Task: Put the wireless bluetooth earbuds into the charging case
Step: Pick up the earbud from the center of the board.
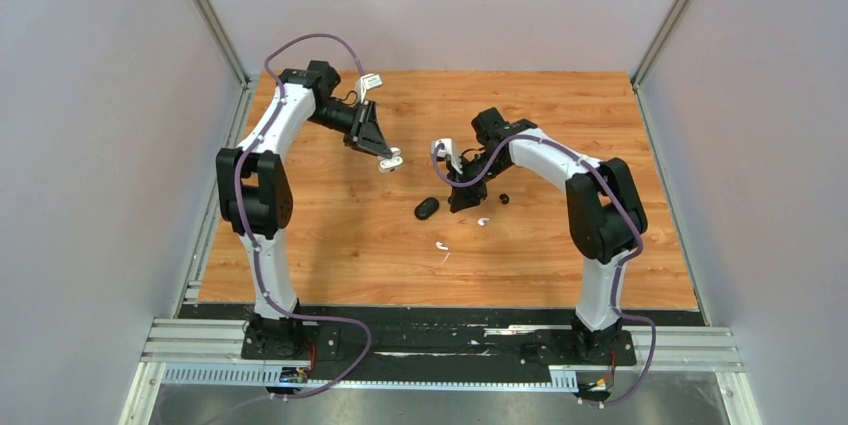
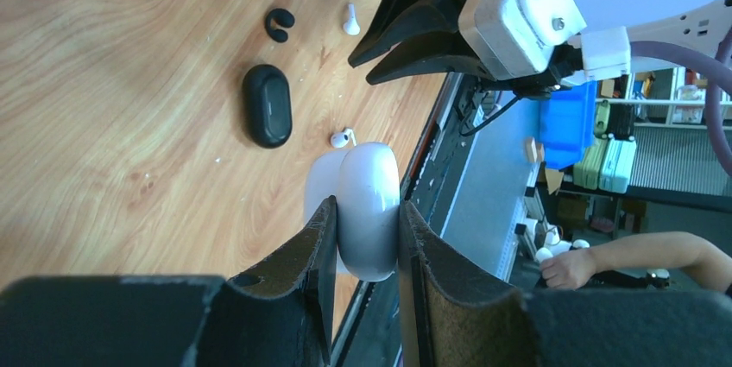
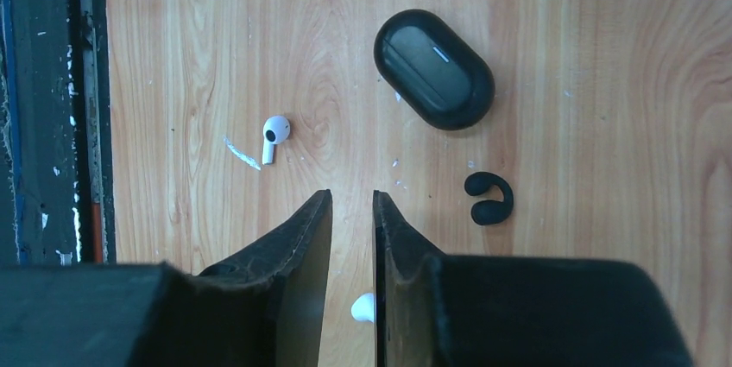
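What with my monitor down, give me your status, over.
Left gripper shut on white charging case, raised. Right gripper open, over a white earbud on the table. Black case, black earbud nearby, not blocking.

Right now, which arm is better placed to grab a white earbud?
Right. The right gripper sits low over the table, jaws slightly apart, a white earbud showing between them. The left gripper is shut on the white case, off the table.
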